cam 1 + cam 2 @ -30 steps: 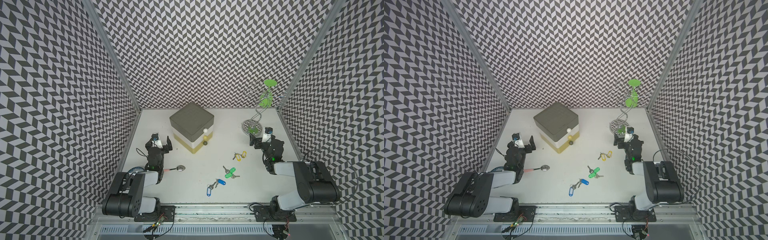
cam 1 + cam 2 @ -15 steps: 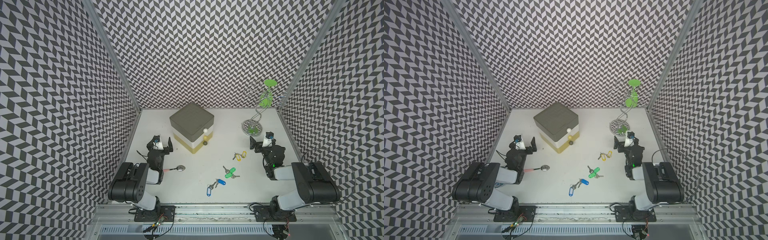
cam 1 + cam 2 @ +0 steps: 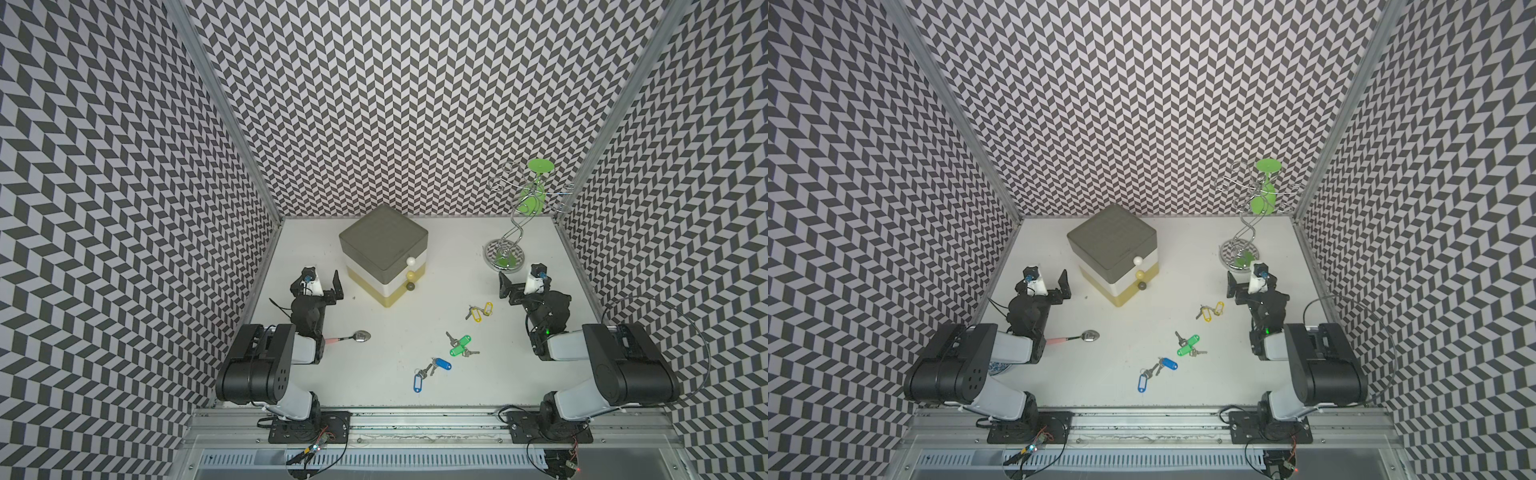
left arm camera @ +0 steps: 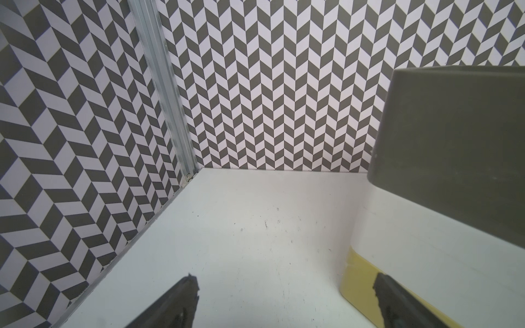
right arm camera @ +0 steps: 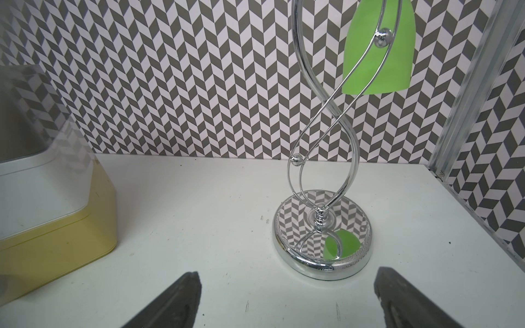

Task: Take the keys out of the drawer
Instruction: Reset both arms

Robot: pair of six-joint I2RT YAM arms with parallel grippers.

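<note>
The keys (image 3: 459, 345) lie loose on the white table (image 3: 395, 399), outside the drawer unit (image 3: 384, 245), whose three drawers all sit flush. They form three bunches in a slanted line between the two arms, nearer the right arm. The yellow-tagged bunch (image 3: 480, 311) is closest to the right gripper (image 3: 523, 282). It lies beside and slightly behind the fingertips, toward the middle of the table, and is not touching them. The green-tagged bunch (image 3: 460, 347) and the blue-tagged bunch (image 3: 432, 372) lie further toward the front edge.

The right gripper's fingers (image 5: 176, 306) are spread wide with nothing between them. They point at the chrome base of the green-shaded lamp (image 5: 321, 235), and no key shows in that wrist view.

The left gripper (image 4: 284, 284) is also spread wide and empty. It hangs low over bare table just beside the drawer unit's yellow bottom tier, well apart from every bunch (the unit's corner stands between it and the yellow tags in both top views). A pink-handled spoon (image 3: 353, 337) lies beside the left arm, apart from the keys.
</note>
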